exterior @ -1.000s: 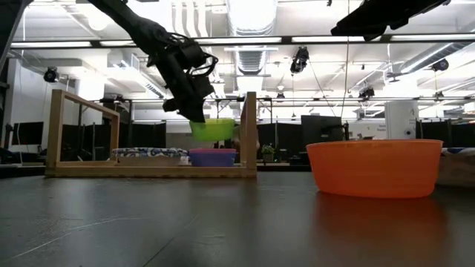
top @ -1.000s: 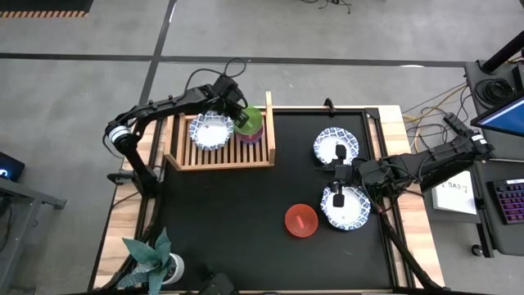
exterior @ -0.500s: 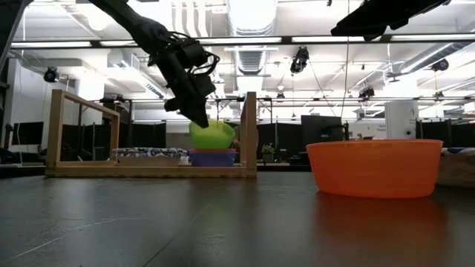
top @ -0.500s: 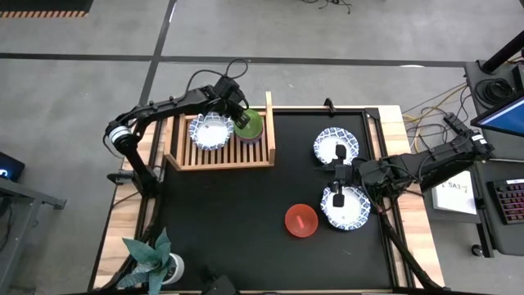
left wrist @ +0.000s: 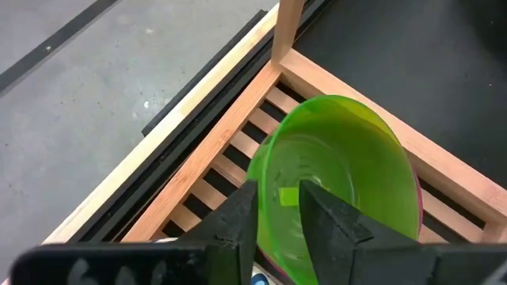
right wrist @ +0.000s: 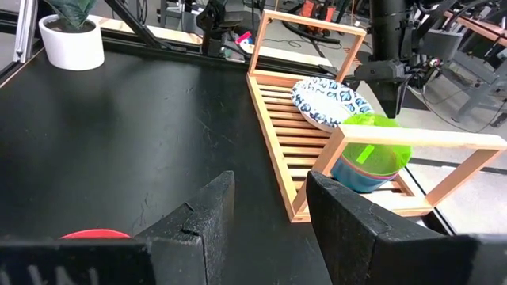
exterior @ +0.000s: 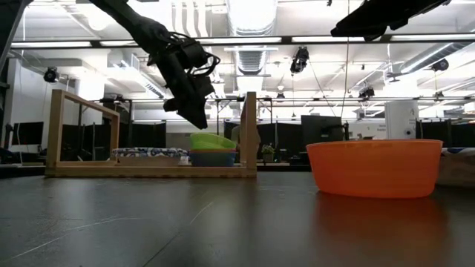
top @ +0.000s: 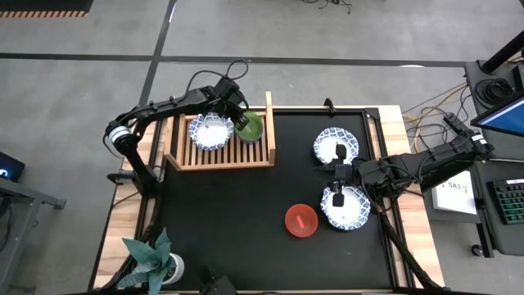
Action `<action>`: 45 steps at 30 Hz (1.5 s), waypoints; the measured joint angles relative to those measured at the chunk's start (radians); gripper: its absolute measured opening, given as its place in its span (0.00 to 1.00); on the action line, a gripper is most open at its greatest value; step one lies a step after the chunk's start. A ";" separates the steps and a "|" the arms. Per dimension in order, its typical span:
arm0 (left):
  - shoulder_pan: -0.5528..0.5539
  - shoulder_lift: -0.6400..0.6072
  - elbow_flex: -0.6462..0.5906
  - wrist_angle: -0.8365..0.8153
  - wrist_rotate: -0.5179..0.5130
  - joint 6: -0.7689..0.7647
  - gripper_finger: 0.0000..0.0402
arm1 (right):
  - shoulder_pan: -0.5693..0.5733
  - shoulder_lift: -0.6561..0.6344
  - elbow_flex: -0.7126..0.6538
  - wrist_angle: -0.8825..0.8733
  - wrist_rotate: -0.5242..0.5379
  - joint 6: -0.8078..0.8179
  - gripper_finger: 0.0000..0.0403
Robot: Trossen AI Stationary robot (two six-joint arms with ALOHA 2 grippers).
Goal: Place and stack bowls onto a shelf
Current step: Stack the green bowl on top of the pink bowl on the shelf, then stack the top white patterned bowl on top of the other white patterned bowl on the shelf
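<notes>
My left gripper (top: 235, 112) is open over the shelf's (top: 221, 163) right end. It stands just above the green bowl (left wrist: 341, 182), one finger inside the near rim and one outside. The green bowl sits nested on a cyan bowl (exterior: 214, 157); a magenta rim (left wrist: 417, 207) shows under it. A white blue-rimmed bowl (top: 210, 131) lies on the slats beside the stack. My right gripper (top: 336, 174) hangs open, high over two white bowls (top: 336, 144) (top: 347, 208) on the mat. The red bowl (top: 300, 220) rests on the mat near them.
The shelf's corner posts (exterior: 251, 132) and side rails (right wrist: 412, 138) rise close around the stack. A potted plant (top: 155, 258) stands at the table's near left corner. Bare black mat (top: 229, 221) lies between the shelf and the red bowl.
The green bowl hung level from my left gripper above the stack, then tipped with one side on it. Now it sits tilted, nested into the stack. My left gripper has stayed almost in place above it and has let the bowl go.
</notes>
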 joint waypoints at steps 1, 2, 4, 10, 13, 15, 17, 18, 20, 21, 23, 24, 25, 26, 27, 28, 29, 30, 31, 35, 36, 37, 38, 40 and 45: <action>-0.001 0.000 0.000 0.000 0.000 0.001 0.21 | 0.000 0.000 0.000 0.000 0.000 0.001 0.37; -0.002 0.000 0.000 -0.001 0.000 0.002 0.24 | 0.000 0.000 0.000 0.000 0.000 0.001 0.37; -0.002 0.000 0.000 0.000 0.000 0.003 0.28 | 0.000 0.000 0.000 0.000 0.000 0.002 0.37; -0.002 -0.001 0.000 -0.006 -0.135 0.048 0.32 | 0.000 0.000 0.000 0.000 0.000 0.003 0.37; 0.002 -0.001 0.000 -0.006 -0.228 0.064 0.28 | 0.000 0.000 0.000 0.000 0.000 0.003 0.37; 0.003 -0.001 0.000 -0.006 -0.229 0.065 0.24 | 0.000 0.000 0.000 0.000 0.001 0.003 0.37; 0.001 -0.001 0.000 -0.006 -0.229 0.060 0.21 | 0.000 0.000 0.000 0.000 0.001 0.002 0.37; -0.001 -0.001 0.000 -0.006 -0.228 0.057 0.19 | 0.000 0.000 0.000 0.001 0.001 0.003 0.37; -0.005 0.000 0.000 -0.005 -0.229 0.049 0.16 | 0.000 0.000 0.000 0.001 0.002 0.003 0.37; -0.009 0.000 0.000 -0.003 -0.229 0.048 0.15 | 0.000 0.000 0.000 0.001 0.002 0.003 0.37; -0.018 -0.002 0.000 0.002 -0.216 0.048 0.12 | 0.000 0.000 0.000 0.001 0.002 0.003 0.37; -0.022 -0.004 0.000 0.001 -0.177 0.051 0.11 | 0.000 0.000 0.000 0.001 0.002 0.002 0.37; -0.026 -0.005 0.000 0.000 -0.124 0.054 0.10 | 0.000 0.000 0.000 0.001 0.002 0.002 0.37; -0.029 -0.005 0.000 0.000 -0.080 0.056 0.09 | 0.000 0.000 0.000 0.001 0.002 0.002 0.37; -0.032 -0.005 0.000 -0.005 -0.056 0.057 0.08 | 0.000 0.000 0.000 0.001 0.002 0.002 0.37; -0.034 -0.001 0.000 -0.011 -0.054 0.057 0.07 | 0.000 0.000 0.000 0.001 0.002 -0.001 0.37; -0.034 0.004 0.000 -0.015 -0.058 0.057 0.05 | 0.000 0.000 0.000 0.001 0.002 -0.002 0.37; -0.033 0.011 0.000 -0.017 -0.074 0.056 0.04 | 0.000 0.000 0.000 0.001 0.001 -0.002 0.37; -0.032 0.018 -0.001 -0.018 -0.087 0.056 0.02 | 0.000 0.000 0.000 0.001 0.002 -0.001 0.37; -0.028 0.053 -0.002 -0.016 -0.104 0.052 0.01 | 0.000 0.000 0.000 0.001 0.002 -0.001 0.37; -0.028 0.066 -0.002 -0.018 -0.106 0.050 0.01 | 0.000 0.000 0.000 0.001 0.001 0.000 0.37; -0.028 0.079 -0.002 -0.021 -0.106 0.048 0.01 | 0.000 0.000 0.000 0.001 0.001 0.001 0.37; -0.028 0.088 -0.002 -0.022 -0.105 0.045 0.00 | 0.000 0.000 0.000 0.001 0.001 0.001 0.37; -0.030 0.095 -0.002 -0.024 -0.105 0.036 0.00 | 0.000 0.000 0.000 0.001 0.001 0.002 0.37; -0.057 0.066 -0.002 -0.064 -0.105 0.010 0.00 | 0.000 0.000 0.000 0.001 0.001 0.016 0.37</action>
